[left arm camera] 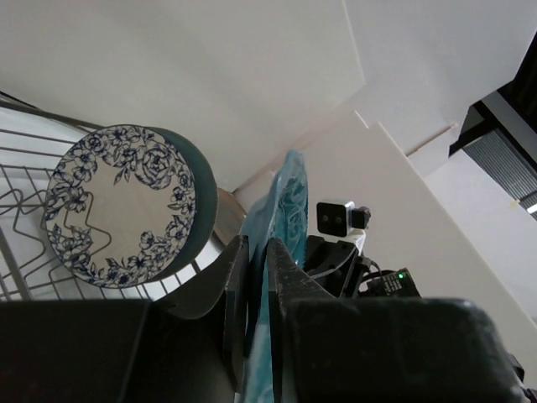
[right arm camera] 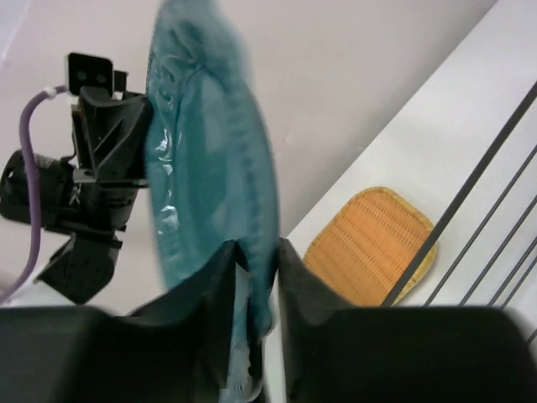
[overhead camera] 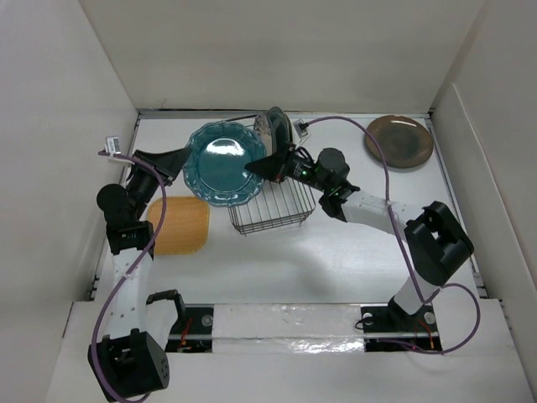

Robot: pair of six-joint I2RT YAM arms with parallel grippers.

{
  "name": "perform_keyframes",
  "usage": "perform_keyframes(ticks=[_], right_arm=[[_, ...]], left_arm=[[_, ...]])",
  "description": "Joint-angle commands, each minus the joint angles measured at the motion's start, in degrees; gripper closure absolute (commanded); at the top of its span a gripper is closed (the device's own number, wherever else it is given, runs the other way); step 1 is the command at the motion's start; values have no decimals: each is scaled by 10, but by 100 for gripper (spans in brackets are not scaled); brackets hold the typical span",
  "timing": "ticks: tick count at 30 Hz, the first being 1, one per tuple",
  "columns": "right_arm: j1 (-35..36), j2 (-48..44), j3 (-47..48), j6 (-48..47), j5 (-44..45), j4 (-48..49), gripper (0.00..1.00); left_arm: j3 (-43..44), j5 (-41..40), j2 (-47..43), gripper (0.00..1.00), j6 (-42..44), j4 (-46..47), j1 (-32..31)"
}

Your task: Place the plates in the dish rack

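Note L gripper [overhead camera: 179,161] at left, fingers pinched narrow on left rim of teal plate [overhead camera: 220,162]. See orange plate [overhead camera: 179,225] flat on table [overhead camera: 336,260], nearer arm bases. Find teal plate lifted and tilted btwn both grippers, just left of rack [overhead camera: 273,210]. Note R gripper [overhead camera: 262,166] w/ fingers closed on its right rim. See patterned plate [left arm camera: 117,206] upright at rack's far end. Spot brown plate [overhead camera: 398,141] flat at far right, well apart.
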Motion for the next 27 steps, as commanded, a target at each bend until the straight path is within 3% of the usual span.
perform_keyframes(ticks=[1, 2, 3, 8, 9, 11, 12, 15, 21, 25, 27], right_arm=[[1, -9, -5, 23, -9, 118, 84], [1, -14, -11, 21, -8, 118, 97], [1, -17, -14, 16, -7, 116, 100], [1, -54, -33, -17, 19, 65, 100], [1, -76, -35, -28, 30, 47, 100], [1, -97, -30, -55, 63, -19, 100], [1, -106, -25, -62, 70, -40, 100], [-13, -132, -10, -69, 75, -80, 100], [-39, -162, 24, -99, 99, -148, 100], [-50, -175, 64, -130, 160, -241, 100], [-50, -176, 104, -158, 219, -283, 100]], left_arm=[[-8, 5, -37, 100, -14, 88, -2], [-14, 5, -41, 100, -11, 85, -2], [-26, 5, -44, 100, -7, 82, -2], [-44, -7, -61, 98, 43, 43, -2], [-36, -11, -63, 82, 57, 15, -2], [-30, -19, -67, 66, 83, 2, -2], [-25, -19, -66, 51, 86, -2, -2], [-22, -3, -52, 39, 82, 9, -2], [-24, 20, -37, 26, 57, 53, -8], [-47, 54, -33, 25, -29, 152, -38], [-27, 47, -48, 30, -9, 99, -53]])
